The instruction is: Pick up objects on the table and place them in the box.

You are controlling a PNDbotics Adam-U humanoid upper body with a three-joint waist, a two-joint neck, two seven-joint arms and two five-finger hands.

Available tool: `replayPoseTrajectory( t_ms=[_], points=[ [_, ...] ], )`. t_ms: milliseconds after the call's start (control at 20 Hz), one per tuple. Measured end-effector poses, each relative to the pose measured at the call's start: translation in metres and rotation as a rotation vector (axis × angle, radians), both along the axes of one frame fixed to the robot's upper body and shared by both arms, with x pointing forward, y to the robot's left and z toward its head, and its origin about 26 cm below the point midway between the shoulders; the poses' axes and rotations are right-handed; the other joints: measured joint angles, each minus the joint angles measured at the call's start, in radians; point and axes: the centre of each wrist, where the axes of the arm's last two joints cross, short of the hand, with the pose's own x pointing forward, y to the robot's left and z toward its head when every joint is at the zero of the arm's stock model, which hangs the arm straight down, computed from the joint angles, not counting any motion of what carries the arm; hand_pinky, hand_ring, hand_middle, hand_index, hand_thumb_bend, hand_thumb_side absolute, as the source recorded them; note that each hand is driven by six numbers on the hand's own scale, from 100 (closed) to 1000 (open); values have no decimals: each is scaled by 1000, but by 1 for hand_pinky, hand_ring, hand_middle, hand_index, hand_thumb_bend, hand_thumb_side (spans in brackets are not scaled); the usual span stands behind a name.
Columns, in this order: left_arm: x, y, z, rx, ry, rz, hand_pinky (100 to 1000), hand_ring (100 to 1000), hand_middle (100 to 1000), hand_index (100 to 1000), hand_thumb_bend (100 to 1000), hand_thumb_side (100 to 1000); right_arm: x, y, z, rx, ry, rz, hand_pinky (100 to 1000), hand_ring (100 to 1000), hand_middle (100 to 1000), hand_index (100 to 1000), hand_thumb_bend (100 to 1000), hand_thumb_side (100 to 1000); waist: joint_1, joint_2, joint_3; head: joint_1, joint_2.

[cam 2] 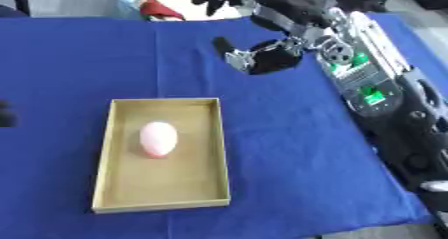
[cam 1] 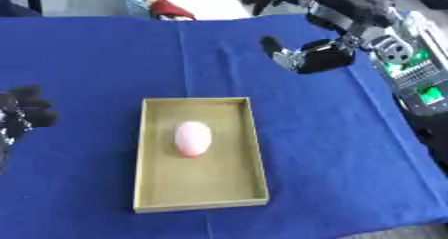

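A shallow tan box [cam 1: 254,148] lies on the blue cloth near the middle of the table. Inside it, toward the far end, rests a pink egg-shaped object [cam 1: 192,138]. My right hand [cam 1: 319,57] hovers over the cloth beyond the box's far right corner, open, with one finger stretched out to the left and nothing in it. My left hand [cam 1: 24,112] shows at the left edge, level with the box's far end, fingers level and relaxed, holding nothing.
A heap of white, red and light blue things [cam 1: 188,3] sits beyond the table's far edge. My right forearm with its green-lit electronics [cam 2: 363,78] runs along the table's right edge. The blue cloth [cam 1: 332,148] surrounds the box on all sides.
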Motion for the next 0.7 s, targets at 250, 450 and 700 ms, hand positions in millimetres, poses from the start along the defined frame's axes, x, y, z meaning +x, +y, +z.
replayPoseTrajectory(
  t_ms=[250,450,700],
  points=[
    [0,0,0,-1,1,0,747,674,653,832,100,860,0,-2,-7,50,-1,-10,687,742,643,890,100,123,3,0,-8,9,0],
    [0,0,-1,0,1,1,747,675,654,832,100,860,0,-3,-10,66,5,-10,684,741,639,890,100,123,5,0,-10,27,0],
    [0,0,-1,0,3,1,747,675,654,832,100,860,1,-2,-14,76,11,-9,685,741,640,891,100,129,9,0,-11,74,5]
  ],
)
